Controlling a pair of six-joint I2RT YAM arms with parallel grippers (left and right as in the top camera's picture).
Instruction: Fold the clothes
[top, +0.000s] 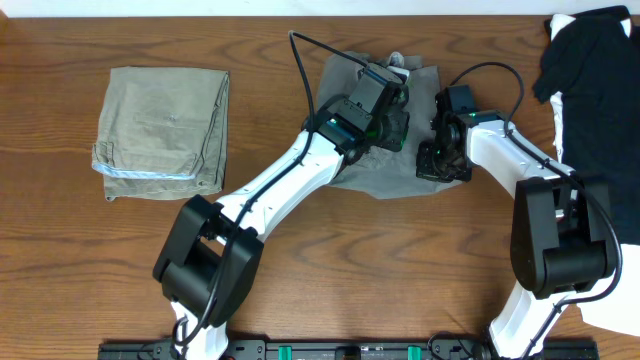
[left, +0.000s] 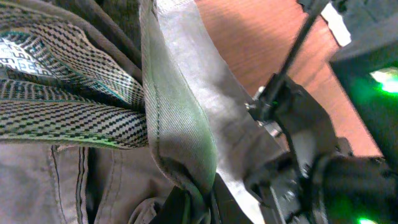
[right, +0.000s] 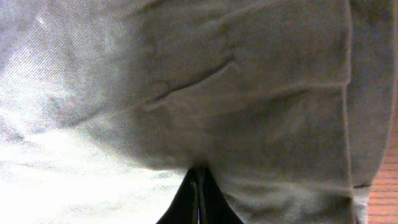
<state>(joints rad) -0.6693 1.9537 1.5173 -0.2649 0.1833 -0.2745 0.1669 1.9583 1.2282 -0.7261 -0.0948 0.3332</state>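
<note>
Grey shorts (top: 385, 182) lie bunched mid-tabletop (top: 90, 270) under both arms. We see the left fingers (left: 177, 211) pinching a fold of them and the right fingers (right: 183, 210) resting shut on their cloth. Folded olive shorts (top: 165, 130) sit well left, a black garment (top: 590, 50) far right.

I work over a brown wooden table (top: 60, 280) with strong wavy grain, evenly lit from above, shadows soft. Beyond its far edge I see only a thin pale strip (top: 200, 6); wall or floor, I cannot tell.
</note>
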